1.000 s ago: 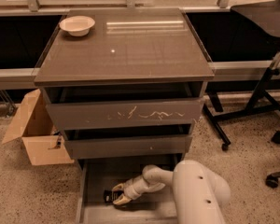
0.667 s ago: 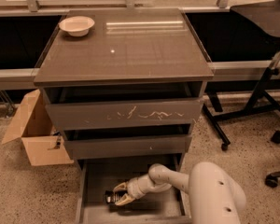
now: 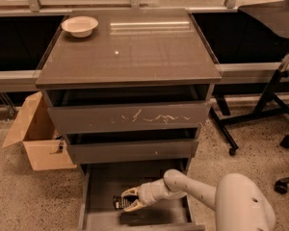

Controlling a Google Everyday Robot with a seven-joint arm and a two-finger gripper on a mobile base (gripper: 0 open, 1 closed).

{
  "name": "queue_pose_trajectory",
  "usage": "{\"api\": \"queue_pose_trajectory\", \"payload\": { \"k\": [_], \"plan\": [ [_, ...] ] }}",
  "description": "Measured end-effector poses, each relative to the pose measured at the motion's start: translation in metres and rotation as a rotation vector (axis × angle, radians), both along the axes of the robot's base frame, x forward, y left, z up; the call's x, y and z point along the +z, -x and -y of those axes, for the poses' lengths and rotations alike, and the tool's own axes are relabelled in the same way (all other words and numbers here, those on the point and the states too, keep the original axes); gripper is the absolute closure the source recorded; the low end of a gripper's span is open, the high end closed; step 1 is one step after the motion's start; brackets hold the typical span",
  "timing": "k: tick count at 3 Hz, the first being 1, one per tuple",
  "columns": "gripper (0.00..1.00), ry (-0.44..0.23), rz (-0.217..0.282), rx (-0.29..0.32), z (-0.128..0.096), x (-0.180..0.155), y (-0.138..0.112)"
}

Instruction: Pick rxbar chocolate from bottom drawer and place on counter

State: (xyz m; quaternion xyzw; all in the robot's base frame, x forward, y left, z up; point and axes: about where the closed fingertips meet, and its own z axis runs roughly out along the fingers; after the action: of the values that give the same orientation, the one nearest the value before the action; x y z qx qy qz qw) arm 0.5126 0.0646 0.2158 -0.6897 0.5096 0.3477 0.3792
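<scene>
The rxbar chocolate, a small black bar with white lettering, is held just above the floor of the open bottom drawer, left of centre near the front. My gripper reaches into the drawer from the right and sits low on the bar. Its pale fingers stand on either side of the bar's right end, closed against it. The bar's left end sticks out past the fingertips. The counter is the wide glossy grey-brown top above the drawers.
A white bowl stands at the counter's back left corner. The scratched upper drawer and the middle drawer overhang the bottom drawer. An open cardboard box stands on the floor at left. Black chair bases stand at right.
My arm's white body has shifted right and lower in view. The gripper has stayed at the bar in the bottom drawer. The bar has been lifted and moved a little right.
</scene>
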Motion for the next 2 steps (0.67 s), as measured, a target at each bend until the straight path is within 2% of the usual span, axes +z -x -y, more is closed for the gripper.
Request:
{"api": "queue_pose_trajectory", "payload": {
  "k": [1,2],
  "plan": [
    [1.0,-0.061,0.077,0.067,-0.002,0.043,0.015],
    [1.0,-0.105,0.219,0.123,0.0,0.106,0.029]
  ]
}}
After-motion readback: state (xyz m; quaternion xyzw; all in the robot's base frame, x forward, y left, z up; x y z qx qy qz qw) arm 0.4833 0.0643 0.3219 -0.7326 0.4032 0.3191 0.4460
